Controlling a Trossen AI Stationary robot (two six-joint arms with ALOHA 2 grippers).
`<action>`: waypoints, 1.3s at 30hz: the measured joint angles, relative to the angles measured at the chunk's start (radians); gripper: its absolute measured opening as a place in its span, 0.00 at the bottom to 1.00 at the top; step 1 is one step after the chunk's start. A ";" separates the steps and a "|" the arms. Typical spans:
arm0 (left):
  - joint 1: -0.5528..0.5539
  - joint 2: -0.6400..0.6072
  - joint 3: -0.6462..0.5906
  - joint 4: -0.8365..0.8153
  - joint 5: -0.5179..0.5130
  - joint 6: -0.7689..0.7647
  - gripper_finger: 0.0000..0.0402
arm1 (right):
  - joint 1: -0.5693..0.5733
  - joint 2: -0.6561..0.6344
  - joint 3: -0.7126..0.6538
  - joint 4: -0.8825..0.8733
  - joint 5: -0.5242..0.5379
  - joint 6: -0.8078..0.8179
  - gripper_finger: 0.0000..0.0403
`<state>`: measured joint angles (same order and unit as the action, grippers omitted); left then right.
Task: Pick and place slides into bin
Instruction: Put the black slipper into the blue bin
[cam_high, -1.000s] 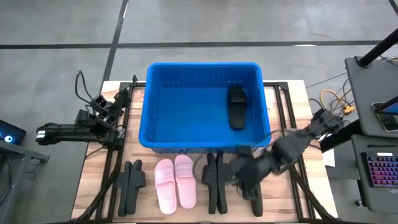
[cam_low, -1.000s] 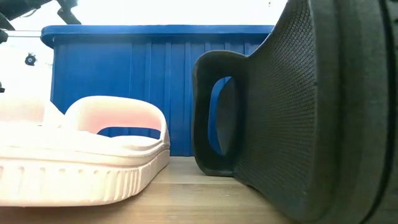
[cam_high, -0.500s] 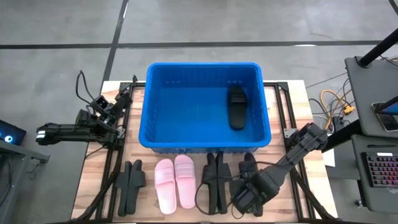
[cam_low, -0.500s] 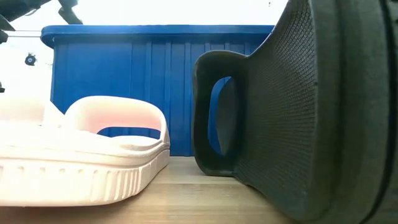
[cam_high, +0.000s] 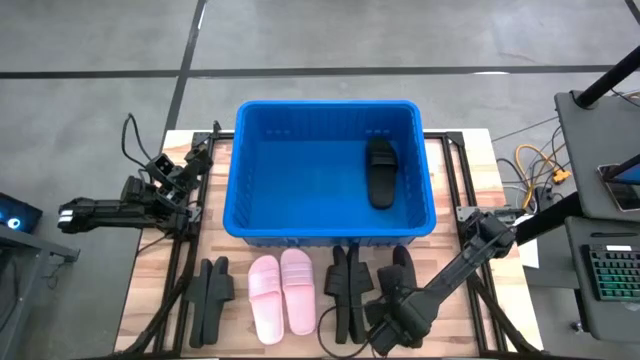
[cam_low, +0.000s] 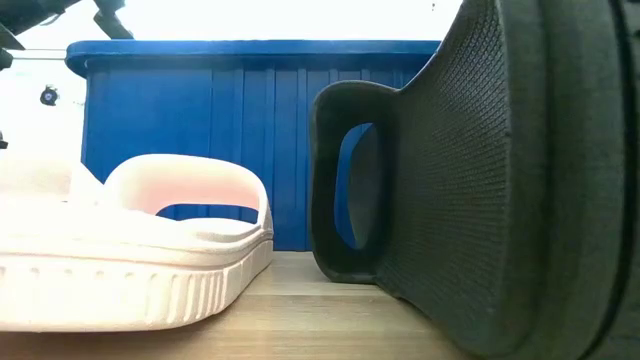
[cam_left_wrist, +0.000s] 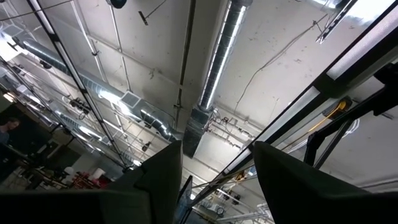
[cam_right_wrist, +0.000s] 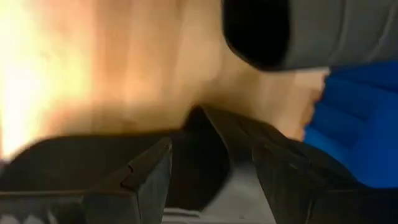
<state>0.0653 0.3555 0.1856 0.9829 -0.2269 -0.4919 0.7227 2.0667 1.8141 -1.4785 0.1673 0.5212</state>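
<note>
The blue bin (cam_high: 250, 215) stands at the table's middle with one black slide (cam_high: 380, 172) lying in it. Along the near edge lie a black pair (cam_high: 210, 298), a pink pair (cam_high: 282, 292), another black pair (cam_high: 343, 290) and a single black slide (cam_high: 401, 268). My right gripper (cam_high: 384, 328) points down over that single slide's near end and is open; in the right wrist view the black slide (cam_right_wrist: 208, 134) shows between its fingers (cam_right_wrist: 149, 177). My left gripper (cam_high: 188, 168) waits open at the table's left, pointing up. My right gripper stands above a raised black part of the slide (cam_right_wrist: 211, 146), coming from above. I cannot tell whether the fingers touch it.
The bin's near wall (cam_low: 200, 140) rises close behind the row of slides. In the low view a pink slide (cam_low: 130, 260) and a black slide on its edge (cam_low: 480, 200) fill the front. A desk with a keyboard (cam_high: 610, 275) stands right of the table.
My right gripper has come down and toward the table's near edge, from beside the bin's near right corner to over the single black slide, and has tipped over until it points nearly straight down. The slides have kept their places.
</note>
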 joint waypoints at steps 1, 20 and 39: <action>0.000 -0.001 0.000 -0.001 0.002 0.000 0.46 | 0.000 0.008 0.000 -0.015 0.001 -0.004 0.53; 0.000 -0.005 -0.001 -0.006 0.015 0.000 0.46 | -0.001 0.097 -0.042 -0.052 0.069 -0.135 0.44; 0.000 -0.005 -0.001 -0.006 0.015 0.000 0.46 | 0.007 0.010 -0.056 -0.084 -0.048 -0.109 0.03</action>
<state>0.0651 0.3500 0.1848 0.9767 -0.2123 -0.4915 0.7297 2.0772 1.7577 -1.5626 0.1194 0.4118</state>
